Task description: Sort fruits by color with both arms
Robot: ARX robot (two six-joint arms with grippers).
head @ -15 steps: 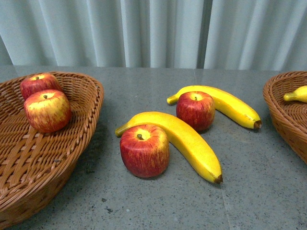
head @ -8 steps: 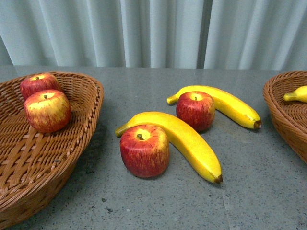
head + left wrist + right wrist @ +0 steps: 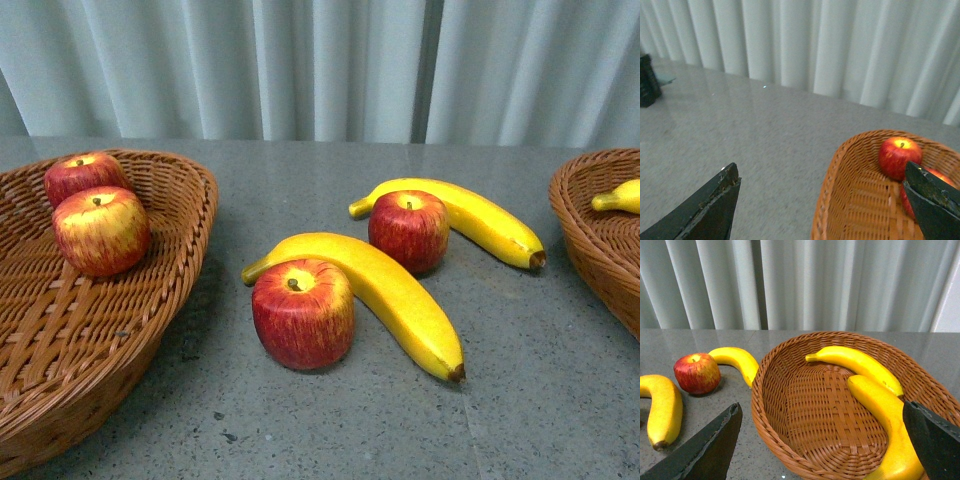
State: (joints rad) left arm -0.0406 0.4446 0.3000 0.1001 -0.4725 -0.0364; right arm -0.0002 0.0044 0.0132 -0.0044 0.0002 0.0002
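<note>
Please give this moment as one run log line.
left basket: two apples | right basket: two bananas | table: two loose apples, two loose bananas | left gripper: open | right gripper: open

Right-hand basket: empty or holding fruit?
Holding fruit. Two bananas lie inside the basket, seen in the right wrist view.

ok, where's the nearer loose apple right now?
Front view: the nearer apple sits centre on the table, against the banana curving behind it, right of the left basket.
</note>
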